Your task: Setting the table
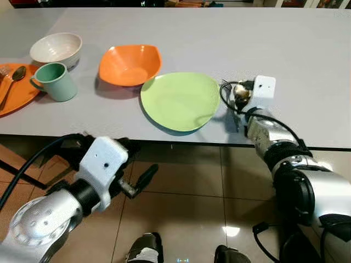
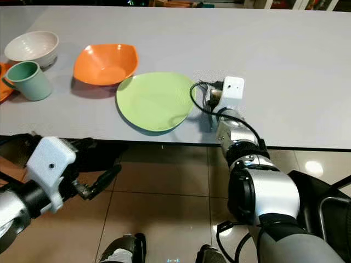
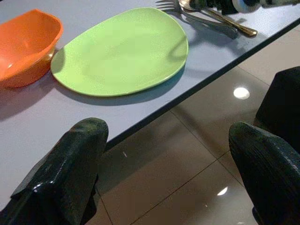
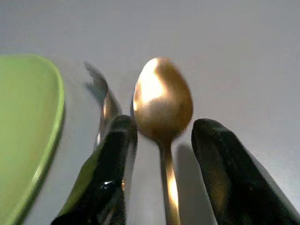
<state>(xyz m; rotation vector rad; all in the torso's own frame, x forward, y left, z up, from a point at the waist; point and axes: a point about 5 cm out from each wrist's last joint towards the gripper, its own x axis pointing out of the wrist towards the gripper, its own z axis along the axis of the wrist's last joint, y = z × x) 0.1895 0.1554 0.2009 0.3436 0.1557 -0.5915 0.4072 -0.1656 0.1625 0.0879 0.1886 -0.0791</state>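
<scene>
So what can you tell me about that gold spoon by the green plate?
The spoon looks like polished gold-coloured metal, with an oval bowl facing up and a slim handle. It lies flat on the grey table, just right of the green plate, next to a silver fork. The right gripper is open, one black finger either side of the handle; whether they touch it is unclear. Its handle end shows in the left wrist view.

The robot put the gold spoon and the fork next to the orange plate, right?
Not quite. The spoon and fork lie next to the green plate, not an orange one, as the right wrist view shows. The right end effector sits over them, its fingers on either side of the spoon.
</scene>
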